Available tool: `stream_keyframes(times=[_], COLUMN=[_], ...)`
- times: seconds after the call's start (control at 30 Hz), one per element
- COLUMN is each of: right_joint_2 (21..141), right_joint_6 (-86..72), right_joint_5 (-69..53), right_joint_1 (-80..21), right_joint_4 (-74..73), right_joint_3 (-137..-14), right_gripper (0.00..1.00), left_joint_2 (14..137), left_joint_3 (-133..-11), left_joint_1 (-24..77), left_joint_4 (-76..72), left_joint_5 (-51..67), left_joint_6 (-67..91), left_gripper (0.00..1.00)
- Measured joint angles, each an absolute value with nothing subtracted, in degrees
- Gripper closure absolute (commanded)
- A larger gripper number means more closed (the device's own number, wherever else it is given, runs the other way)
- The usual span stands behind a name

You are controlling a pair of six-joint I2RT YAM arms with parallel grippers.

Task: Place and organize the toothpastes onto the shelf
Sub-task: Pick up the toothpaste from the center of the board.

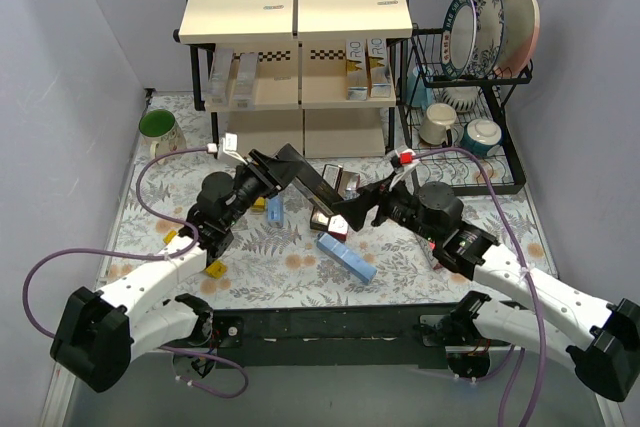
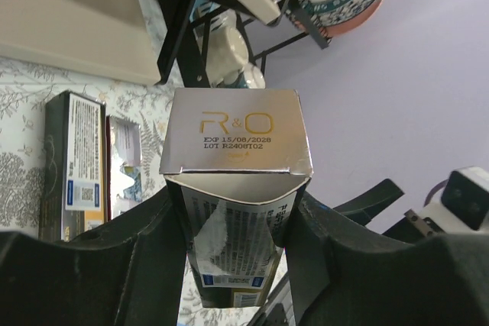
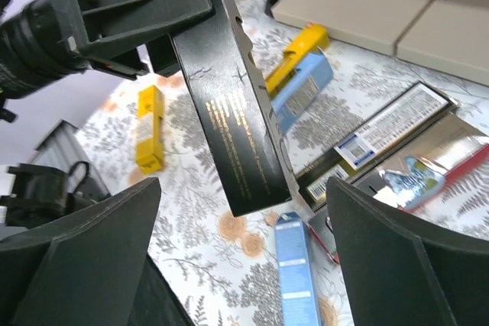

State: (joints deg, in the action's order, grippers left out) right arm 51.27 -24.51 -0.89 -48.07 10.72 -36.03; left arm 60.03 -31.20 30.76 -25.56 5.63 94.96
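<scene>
step in hand: i judge this a mid-air hand-over above the bench [image 1: 260,287], with the black carton [image 1: 305,179] going to my left side for shelving.
left gripper [image 1: 268,175]: clamped on the black carton near one end; its silver "r&o" flap faces my wrist camera.
right gripper [image 1: 362,205]: spread wide, with a finger on either side of the carton's far end and both clear of it.
where the toothpastes are: the black one hangs in the air between my arms. a blue carton [image 1: 346,256], a yellow carton [image 1: 272,209] and several more lie loose on the bench. the shelved cartons [image 1: 365,62] sit on the middle tier of the shelf [image 1: 240,27].
next move calls for: my right arm to draw clear without clipping the carton, then my left to carry it to the shelf and line it up beside the shelved cartons. the grip is well off-centre, so the long end may sag or twist.
hard to make out: the pile under my grippers is partly covered, so i cannot count it. the lowest tier is partly behind the held carton. the carton's far end is in sight near the bottom of the left wrist view.
</scene>
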Motion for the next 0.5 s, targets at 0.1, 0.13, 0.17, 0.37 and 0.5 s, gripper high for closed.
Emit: stream_keyframes(times=[0.1,0.13,0.17,0.37,0.5], right_joint_2=[50.57,50.50,50.50,52.31,54.59], right_joint_6=[-27.03,-28.36,-29.71,-38.09,-42.50], right_joint_5=[-6.13,-8.21,-10.37,-19.75,-24.71], right_joint_1=[-44.93,-43.66,-42.11,-35.16,-33.89], right_joint_4=[15.20,17.28,19.35,30.41,38.92], right_joint_3=[-33.69,-32.51,-31.18,-26.20,-25.65], right_gripper=[0.02,0.02,0.02,0.02,0.03], left_joint_2=[58.87,58.46,57.98,55.70,55.59], left_joint_3=[-30.79,-30.65,-30.52,-28.97,-28.18], left_joint_1=[29.69,29.65,29.61,29.45,29.45], left_joint_4=[-27.99,-28.86,-29.69,-35.75,-38.26], left_joint_5=[6.35,6.59,6.85,8.78,10.22], left_joint_6=[95.68,95.92,96.14,98.21,99.44], left_gripper=[0.72,0.71,0.71,0.71,0.70])
